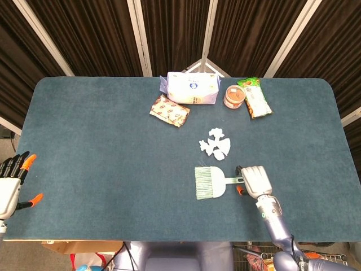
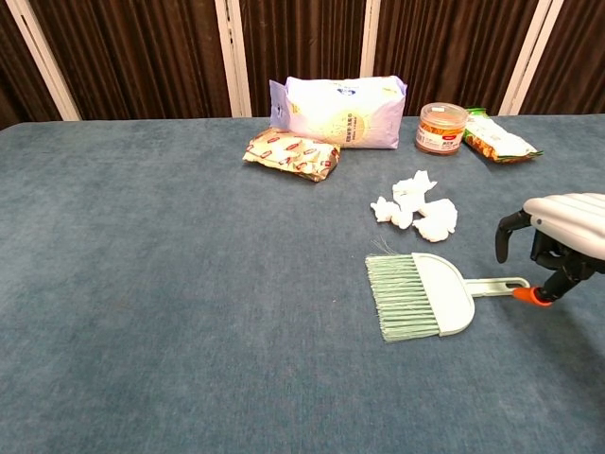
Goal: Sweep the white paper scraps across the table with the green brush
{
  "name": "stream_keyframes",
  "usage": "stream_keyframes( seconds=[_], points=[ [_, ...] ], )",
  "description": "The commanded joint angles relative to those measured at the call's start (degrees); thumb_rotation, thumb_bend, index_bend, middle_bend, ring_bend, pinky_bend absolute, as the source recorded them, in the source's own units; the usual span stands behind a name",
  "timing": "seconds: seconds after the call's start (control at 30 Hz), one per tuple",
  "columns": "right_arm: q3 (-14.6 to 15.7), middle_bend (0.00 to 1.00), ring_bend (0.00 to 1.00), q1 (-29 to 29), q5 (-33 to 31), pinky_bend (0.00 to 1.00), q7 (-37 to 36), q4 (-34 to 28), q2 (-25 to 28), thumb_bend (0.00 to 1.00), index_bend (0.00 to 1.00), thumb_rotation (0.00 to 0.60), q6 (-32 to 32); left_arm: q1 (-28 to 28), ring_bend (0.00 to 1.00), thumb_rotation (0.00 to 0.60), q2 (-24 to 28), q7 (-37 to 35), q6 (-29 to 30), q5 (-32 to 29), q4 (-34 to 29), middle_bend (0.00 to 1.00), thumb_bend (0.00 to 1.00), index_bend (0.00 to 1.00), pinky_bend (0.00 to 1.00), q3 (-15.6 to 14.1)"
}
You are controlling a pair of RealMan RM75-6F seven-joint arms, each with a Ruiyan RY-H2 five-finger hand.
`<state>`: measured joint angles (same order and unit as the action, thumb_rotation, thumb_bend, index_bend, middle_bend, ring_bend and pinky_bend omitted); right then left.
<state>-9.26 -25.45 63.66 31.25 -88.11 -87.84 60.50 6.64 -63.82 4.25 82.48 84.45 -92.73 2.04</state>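
Note:
The green brush (image 1: 210, 182) (image 2: 423, 295) lies flat on the blue table, bristles to the left, handle pointing right. A cluster of white paper scraps (image 1: 215, 143) (image 2: 416, 213) sits just behind it. My right hand (image 1: 255, 180) (image 2: 558, 236) hovers at the tip of the brush handle, fingers apart and holding nothing; the thumb tip is close to the handle's end loop. My left hand (image 1: 11, 183) hovers open at the table's near left corner, seen only in the head view.
Along the far side stand a white-purple pack (image 1: 192, 88), a flat snack packet (image 1: 169, 110), a small round tub (image 1: 234, 96) and a green-white bag (image 1: 255, 97). The table's front edge (image 1: 141, 239) runs under my right forearm.

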Motion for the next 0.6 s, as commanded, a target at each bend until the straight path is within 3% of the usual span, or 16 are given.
stream_keyframes(
  seconds=[0.03, 0.6],
  points=[
    [-0.2, 0.98, 1.00, -0.6, -0.9, 0.94, 0.4, 0.9, -0.9, 0.30, 0.47, 0.600, -0.2, 0.0, 0.00, 0.600, 0.0, 0.1, -0.1, 0.0, 0.0, 0.00, 0.00, 0.00, 0.00, 0.0],
    [0.3, 0.98, 1.00, -2.1, -4.6, 0.94, 1.3, 4.0, -3.5, 0.31, 0.48, 0.600, -1.0, 0.0, 0.00, 0.600, 0.0, 0.3, -0.2, -0.3, -0.1, 0.00, 0.00, 0.00, 0.00, 0.0]
  ],
)
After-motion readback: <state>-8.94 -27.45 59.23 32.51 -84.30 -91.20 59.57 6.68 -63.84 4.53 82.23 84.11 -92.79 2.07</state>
